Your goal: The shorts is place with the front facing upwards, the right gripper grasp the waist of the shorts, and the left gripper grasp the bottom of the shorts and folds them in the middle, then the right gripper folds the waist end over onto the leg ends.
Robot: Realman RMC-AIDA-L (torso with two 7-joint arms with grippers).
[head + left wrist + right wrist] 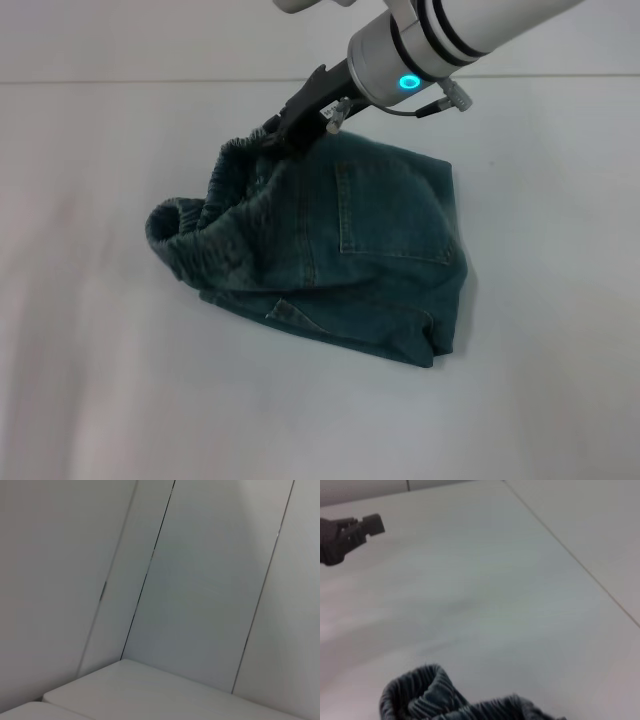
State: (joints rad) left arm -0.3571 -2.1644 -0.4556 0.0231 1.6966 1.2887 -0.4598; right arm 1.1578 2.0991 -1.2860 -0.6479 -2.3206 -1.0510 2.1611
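Note:
The blue denim shorts (370, 240) lie folded in half on the white table, a back pocket facing up. Their gathered elastic waist (200, 225) is bunched and raised at the left side, and the leg ends lie toward the front right. My right gripper (288, 132) reaches in from the top right and is starting to open at the far end of the waist. The right wrist view shows the ruffled waist (435, 700) just below the camera. A dark gripper (350, 532), likely my left one, hangs far off above the table. It is outside the head view.
The white table (100, 380) spreads all around the shorts, with a seam line along its far side (150, 80). The left wrist view shows only pale wall panels (200, 580) and a white ledge (150, 690).

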